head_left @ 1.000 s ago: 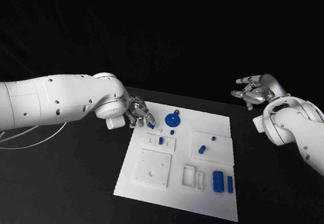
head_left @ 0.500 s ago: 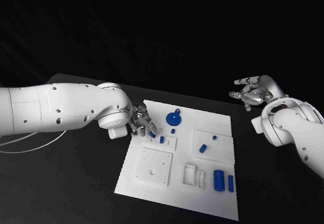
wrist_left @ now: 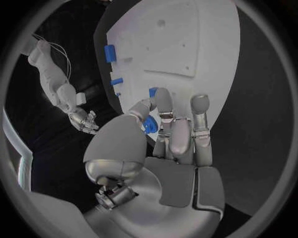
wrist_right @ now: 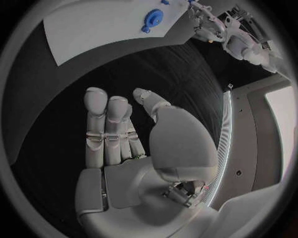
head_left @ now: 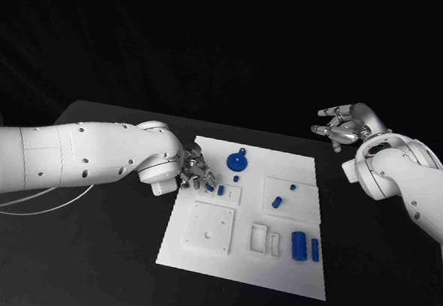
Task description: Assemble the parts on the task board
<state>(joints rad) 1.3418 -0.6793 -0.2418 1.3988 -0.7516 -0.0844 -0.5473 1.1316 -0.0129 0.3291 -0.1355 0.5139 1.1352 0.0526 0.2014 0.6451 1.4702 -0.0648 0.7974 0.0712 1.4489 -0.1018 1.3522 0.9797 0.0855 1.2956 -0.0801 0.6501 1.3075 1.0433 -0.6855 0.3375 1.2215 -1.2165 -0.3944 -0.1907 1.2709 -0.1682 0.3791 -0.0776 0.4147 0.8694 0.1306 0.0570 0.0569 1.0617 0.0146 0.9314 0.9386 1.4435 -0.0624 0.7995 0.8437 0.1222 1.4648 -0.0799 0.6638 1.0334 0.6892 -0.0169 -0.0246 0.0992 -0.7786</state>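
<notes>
The left robot hand (head_left: 192,170) is hovering over the upper left corner of the task board (head_left: 273,269), which is lying flat in the middle of the black desk (head_left: 99,259). In the left wrist view this robot hand (wrist_left: 168,134) is pinching a small blue part (wrist_left: 149,125) between the thumb and a finger, just above the board's surface. Beside the fingertips, on the board, a short blue peg (head_left: 221,190) is standing in a small white block, and further toward the board's far edge a round blue knob (head_left: 237,162) is lying flat. Toward the board's right side two small blue pieces (head_left: 277,202) are sitting on a raised white square, and near the board's lower right corner two blue cylinders (head_left: 298,246) are lying side by side. The right robot hand (head_left: 340,124) is waiting well off the board's far right corner, raised above the desk, fingers spread and holding nothing; the right wrist view confirms the palm (wrist_right: 118,148) is bare. The held part looks rigid, light and smooth, probably moulded plastic, so it is likely slipping easily in metal fingertips; gripping it across its short sides, near the middle, seems wisest. Being so small, it is probably tilting under slight pressure, so seating it calls for a straight, gentle push.
</notes>
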